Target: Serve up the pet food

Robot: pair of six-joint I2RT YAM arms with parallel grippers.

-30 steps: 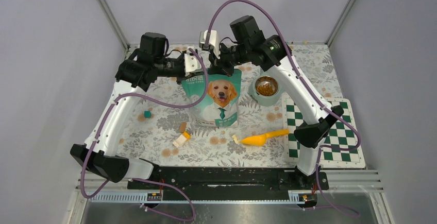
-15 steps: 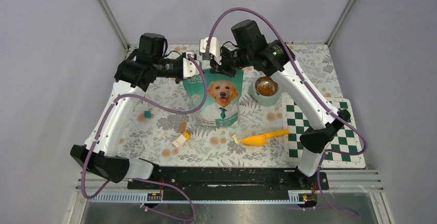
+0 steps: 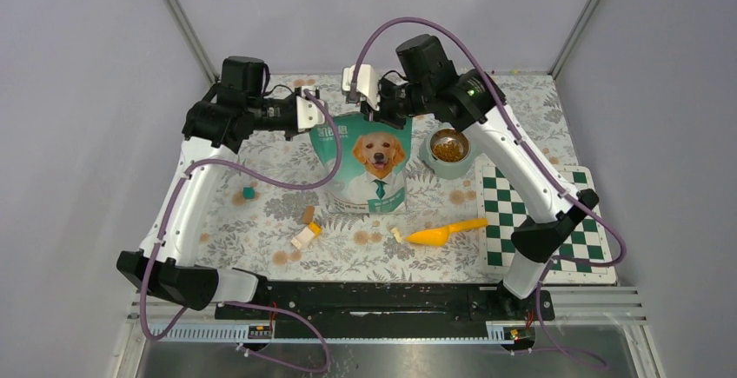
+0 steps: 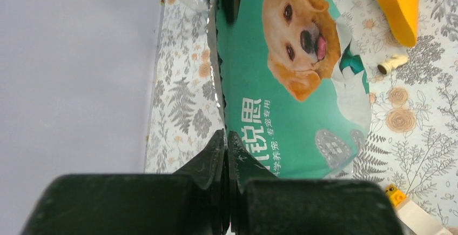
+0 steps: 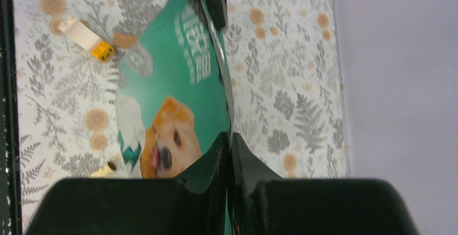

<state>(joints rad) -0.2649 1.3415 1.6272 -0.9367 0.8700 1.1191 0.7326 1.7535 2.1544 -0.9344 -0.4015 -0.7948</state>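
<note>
Left gripper [image 4: 226, 138] and right gripper [image 5: 229, 140] each pinch the top seam of the teal retriever-printed foil bag [image 3: 369, 165], jaws narrow, apparently to hold it upright and pressed shut. Brown dry kibble [image 3: 449, 145] lies in the grey-green round bowl [image 3: 448, 169] just beside the bag.

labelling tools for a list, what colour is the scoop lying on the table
Orange-yellow scoop, plain, no pattern; clearest in the top external view.

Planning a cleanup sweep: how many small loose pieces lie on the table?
4: a teal cube left of the bag, a brown block and a white-yellow block before it, a cream bit beside the scoop. The bag may hide more.
</note>
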